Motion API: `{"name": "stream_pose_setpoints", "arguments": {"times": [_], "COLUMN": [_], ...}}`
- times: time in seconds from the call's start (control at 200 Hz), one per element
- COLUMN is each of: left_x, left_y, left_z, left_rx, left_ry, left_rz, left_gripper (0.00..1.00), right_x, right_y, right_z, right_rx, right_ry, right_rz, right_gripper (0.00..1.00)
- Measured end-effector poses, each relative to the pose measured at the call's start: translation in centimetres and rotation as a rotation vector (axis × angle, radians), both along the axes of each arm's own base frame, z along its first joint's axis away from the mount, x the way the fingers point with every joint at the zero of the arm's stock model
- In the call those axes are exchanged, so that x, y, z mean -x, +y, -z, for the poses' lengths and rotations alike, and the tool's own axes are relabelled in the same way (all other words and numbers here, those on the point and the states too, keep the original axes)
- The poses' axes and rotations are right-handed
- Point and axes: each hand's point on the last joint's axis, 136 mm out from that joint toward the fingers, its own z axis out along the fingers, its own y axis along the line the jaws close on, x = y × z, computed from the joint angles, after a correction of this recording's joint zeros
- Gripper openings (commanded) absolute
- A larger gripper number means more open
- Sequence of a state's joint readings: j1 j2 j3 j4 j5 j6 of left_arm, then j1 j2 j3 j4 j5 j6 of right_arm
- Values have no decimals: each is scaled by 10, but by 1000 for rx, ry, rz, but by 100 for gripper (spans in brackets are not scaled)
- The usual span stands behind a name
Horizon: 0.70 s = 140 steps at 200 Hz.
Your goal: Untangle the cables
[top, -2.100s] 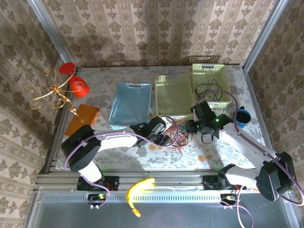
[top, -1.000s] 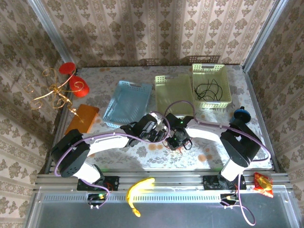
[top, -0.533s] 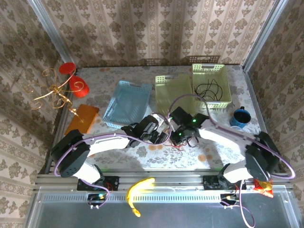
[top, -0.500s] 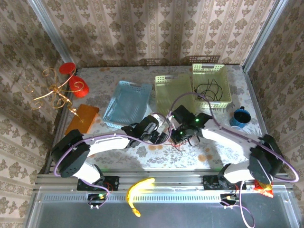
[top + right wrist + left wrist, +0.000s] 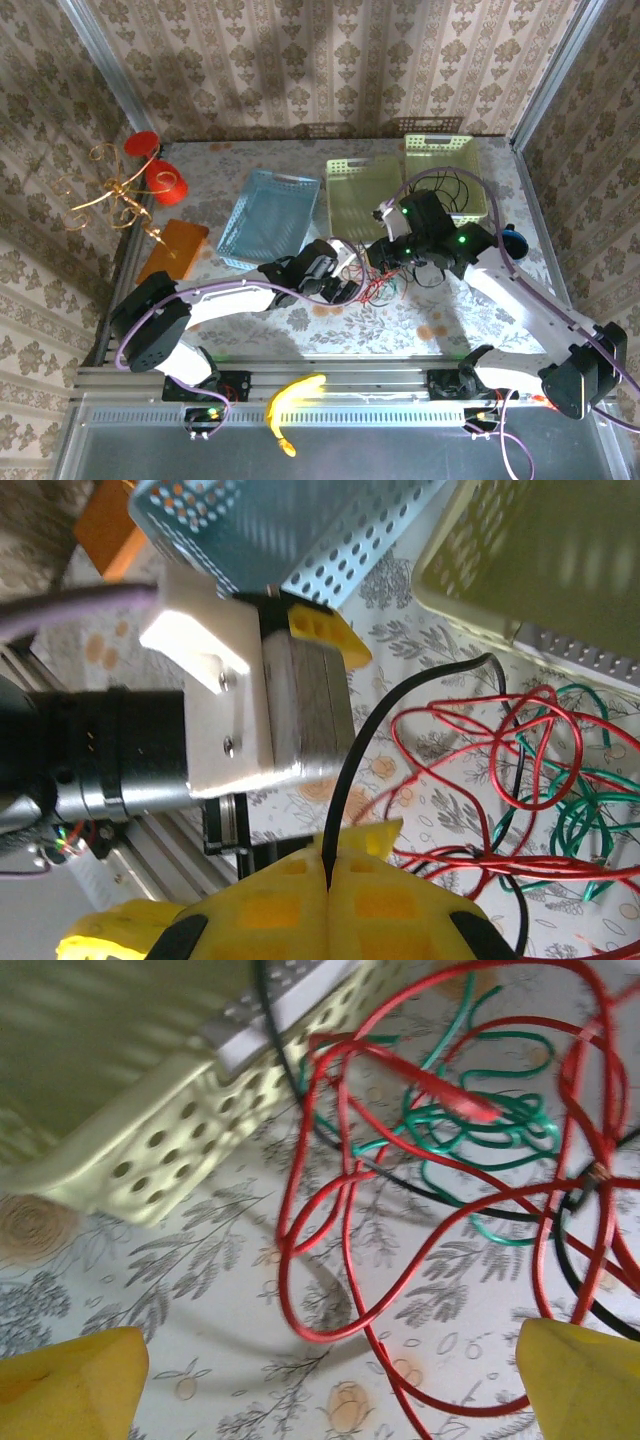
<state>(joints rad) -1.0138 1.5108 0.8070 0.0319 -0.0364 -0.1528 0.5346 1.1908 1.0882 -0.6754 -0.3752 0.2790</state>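
The red, green and black cables lie tangled (image 5: pixel 375 283) on the flowered table between my two grippers. In the left wrist view the red cable (image 5: pixel 340 1190) makes big loops over the green cable (image 5: pixel 480 1130) and the black cable (image 5: pixel 420 1185). My left gripper (image 5: pixel 330 1380) is open over a red loop, touching nothing; from above the left gripper (image 5: pixel 348 288) sits at the tangle's left edge. My right gripper (image 5: pixel 328 880) is shut on the black cable (image 5: pixel 370 740), which rises from the red cable (image 5: pixel 530 750) and green cable (image 5: pixel 580 820). From above the right gripper (image 5: pixel 387 254) hovers just behind the tangle.
A blue basket (image 5: pixel 270 215) and a pale green basket (image 5: pixel 365 195) stand just behind the tangle. Another green basket (image 5: pixel 445 175) at the back right holds a black wire. A blue mug (image 5: pixel 512 240) peeks from behind the right arm. An orange block (image 5: pixel 172 250) lies at the left.
My right gripper has pulled up with the black cable in it. The left gripper has stayed beside the tangle.
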Motion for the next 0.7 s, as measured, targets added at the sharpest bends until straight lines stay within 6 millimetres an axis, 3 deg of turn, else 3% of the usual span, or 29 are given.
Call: {"name": "stream_pose_setpoints", "arguments": {"times": [0.125,0.425,0.7], "left_x": [11,25,16], "left_y": [-9,-28,-35], "left_z": [-2,-20,-9], "left_rx": [17,53,23], "left_ry": [6,22,59], "left_rz": [68,184,187], "left_gripper": [96,96,96], "right_x": [-4,-14,-29], "right_y": [-1,-6,-16], "right_z": [-7,0,13], "right_rx": [-24,-14,14], "right_ry": [-12,17,55], "right_rz": [26,106,206], "right_gripper": [0,0,0]}}
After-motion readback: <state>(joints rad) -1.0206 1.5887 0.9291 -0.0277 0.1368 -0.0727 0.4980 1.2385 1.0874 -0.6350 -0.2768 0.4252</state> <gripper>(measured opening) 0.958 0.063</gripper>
